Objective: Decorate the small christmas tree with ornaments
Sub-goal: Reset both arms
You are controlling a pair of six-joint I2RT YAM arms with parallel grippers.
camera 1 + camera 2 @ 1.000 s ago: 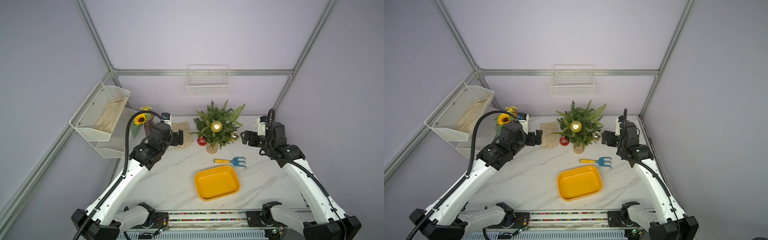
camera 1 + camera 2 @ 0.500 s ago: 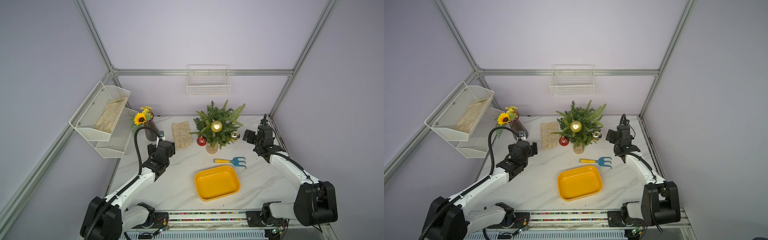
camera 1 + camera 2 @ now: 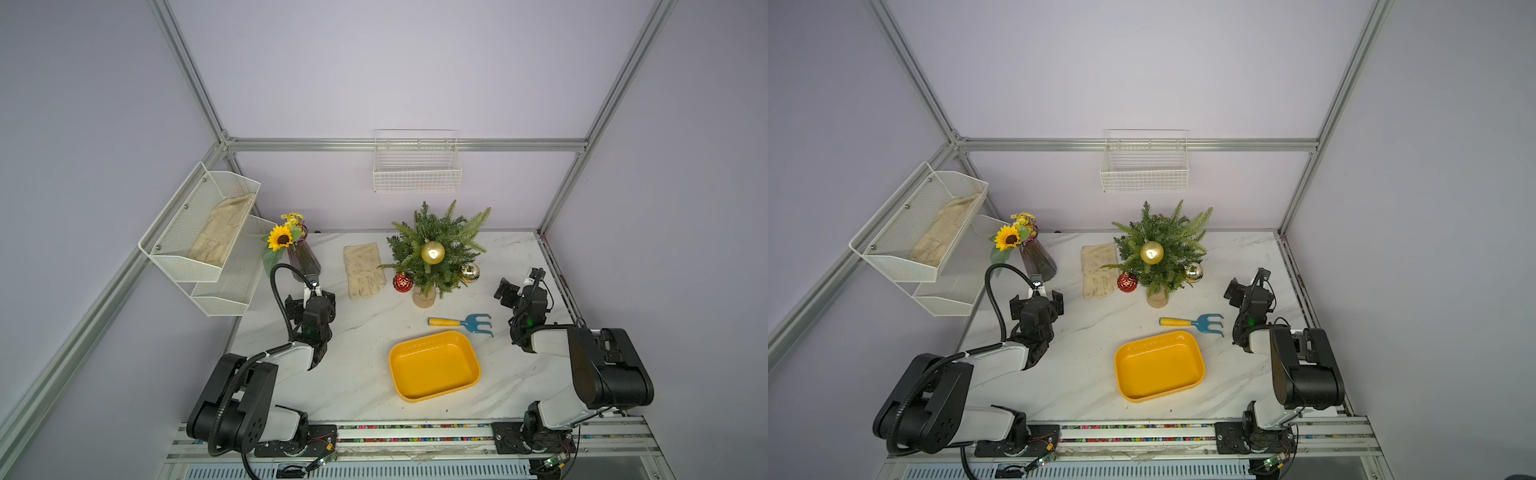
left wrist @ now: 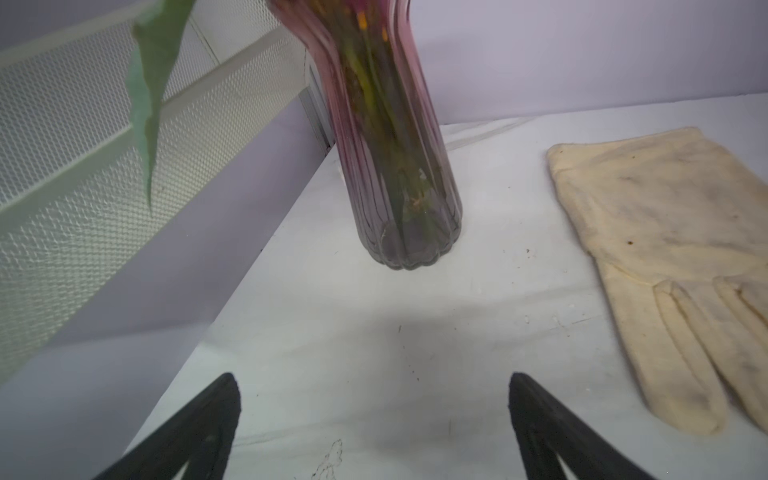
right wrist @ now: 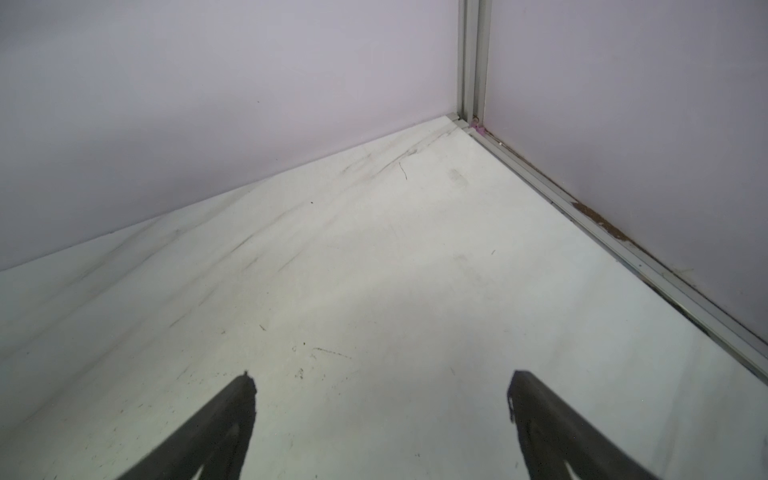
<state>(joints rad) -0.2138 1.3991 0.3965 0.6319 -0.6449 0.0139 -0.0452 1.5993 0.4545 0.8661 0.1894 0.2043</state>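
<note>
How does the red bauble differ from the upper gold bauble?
The red bauble is glittery and faceted; the upper gold bauble is smooth. The red bauble hangs low at the edge of the small christmas tree; the upper gold bauble higher, near its middle. Both are round.

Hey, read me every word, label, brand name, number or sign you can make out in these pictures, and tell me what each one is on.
No text can be read in any view.
On the yellow tray: a row of tiny raised marks on its far wall, too small to read.
On the front rail: a strip of coloured marks, too small to read.
On the small christmas tree, the glove and the hand rake: no lettering seen.
</note>
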